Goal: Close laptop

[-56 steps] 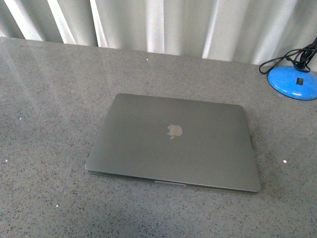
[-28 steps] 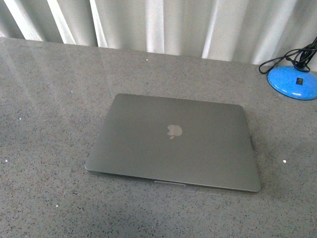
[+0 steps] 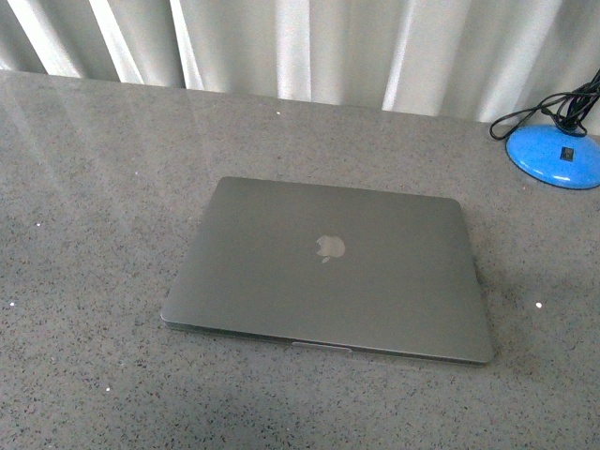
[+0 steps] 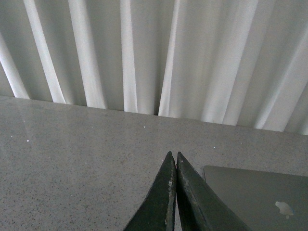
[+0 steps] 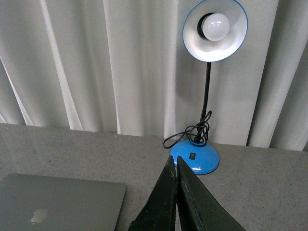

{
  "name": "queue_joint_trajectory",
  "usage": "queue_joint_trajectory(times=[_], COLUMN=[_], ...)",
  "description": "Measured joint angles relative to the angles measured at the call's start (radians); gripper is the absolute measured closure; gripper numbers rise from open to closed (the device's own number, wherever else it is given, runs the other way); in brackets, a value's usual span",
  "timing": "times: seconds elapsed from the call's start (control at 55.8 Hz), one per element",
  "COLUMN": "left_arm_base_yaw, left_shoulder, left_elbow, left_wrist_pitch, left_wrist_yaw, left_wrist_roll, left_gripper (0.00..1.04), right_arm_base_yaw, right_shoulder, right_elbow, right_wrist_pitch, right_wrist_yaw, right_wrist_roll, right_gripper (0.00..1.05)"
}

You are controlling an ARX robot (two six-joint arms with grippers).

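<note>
On the surface (image 3: 94, 187): laptop (image 3: 328, 272), lid down
Lid marking: apple logo (image 3: 329, 247), no readable text
Left claw (image 4: 174, 159): tips pressed together
Right claw (image 5: 174, 164): tips pressed together

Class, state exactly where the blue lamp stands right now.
In the front view the blue lamp stands at the table's far right edge by the curtain, beyond and apart from the closed laptop.

laptop (image 3: 328, 270): on table (image 3: 94, 187), between left gripper (image 4: 175, 156) and right gripper (image 5: 174, 161)
lamp (image 5: 195, 156): just beyond right gripper
</note>
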Motion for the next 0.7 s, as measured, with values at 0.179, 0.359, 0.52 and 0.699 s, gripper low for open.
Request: queue_joint_trajectory(times=[0.179, 0.359, 0.52, 0.699], left_arm_base_yaw=[0.0, 0.0, 0.0, 0.0], left_shoulder=[-0.083, -0.208, -0.209, -0.209], left_elbow=[0.0, 0.0, 0.0, 0.0], left_wrist_pitch=[-0.092, -0.212, -0.216, -0.216], left_wrist_yaw=[0.0, 0.0, 0.0, 0.0], left_wrist_roll=[0.0, 0.0, 0.0, 0.0], left_gripper=[1.01, 1.01, 0.94, 0.62], right_arm_base_yaw=[0.0, 0.0, 0.0, 0.0], right_shoulder=[-0.05, -0.208, -0.227, -0.227], right_elbow=[0.0, 0.0, 0.0, 0.0], right_wrist_pitch=[-0.05, -0.227, -0.233, -0.233], right_wrist_yaw=[0.0, 0.0, 0.0, 0.0], right_wrist_roll=[0.0, 0.001, 0.001, 0.001], right_gripper=[1.04, 1.04, 1.01, 0.7])
